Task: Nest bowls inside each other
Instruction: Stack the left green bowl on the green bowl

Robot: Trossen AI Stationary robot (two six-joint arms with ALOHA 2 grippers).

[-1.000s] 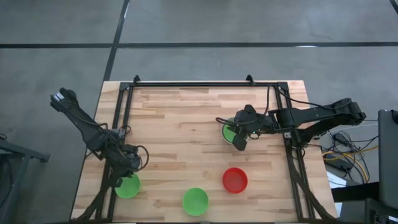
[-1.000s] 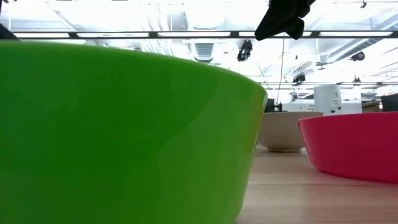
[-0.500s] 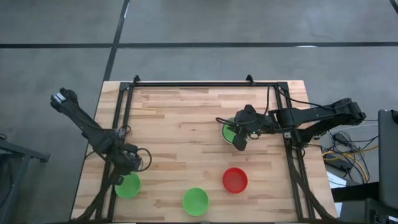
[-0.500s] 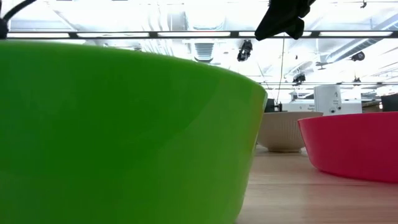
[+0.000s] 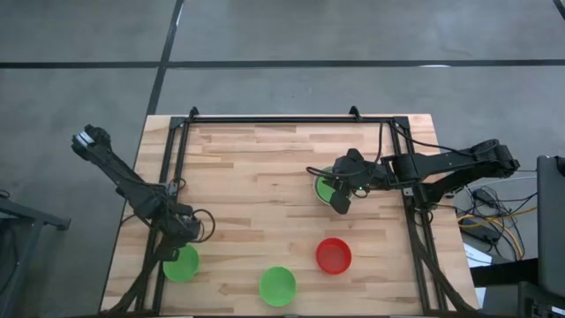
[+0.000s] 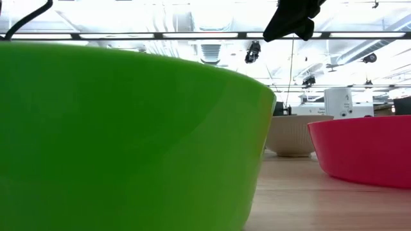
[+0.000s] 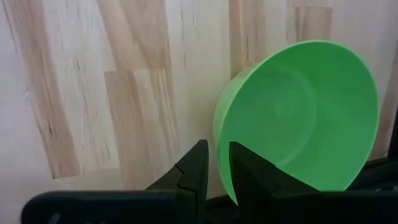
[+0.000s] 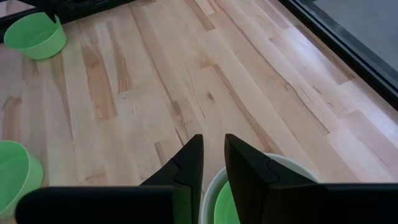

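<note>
The left hand (image 7: 213, 167) was near the counter's left front corner, its two dark fingers (image 7: 194, 169) narrowed to a slim gap that straddled the rim of a bright green round plastic bowl (image 7: 298, 115); the rim sat between the fingers, not yet gripped by them. In the high view that bowl (image 5: 181, 263) lay close to the left edge, toward the front.

The right hand (image 8: 212, 163) was toward the right edge, about midway between back and front. Its fingers (image 8: 189, 165) were also drawn nearly together, over the rim of a pale grey-white round plastic bowl (image 8: 283, 163) that had a green bowl (image 8: 225, 208) nested inside it; the white rim lay well below the fingers. From above, this nested pair (image 5: 326, 187) sat right of the counter's middle.

A second loose green bowl (image 5: 277, 285) stood near the front edge at the centre, and a red round plastic bowl (image 5: 334, 254) stood a little to its right and further back, apart from it.

The counter (image 5: 265, 168) was of pale wooden planks with a black metal frame (image 5: 274, 118) along its back and sides. Grey floor (image 5: 353, 35) lay around it, and the low view showed a bright ceiling with strip lights (image 6: 160, 19) beyond the bowls.
</note>
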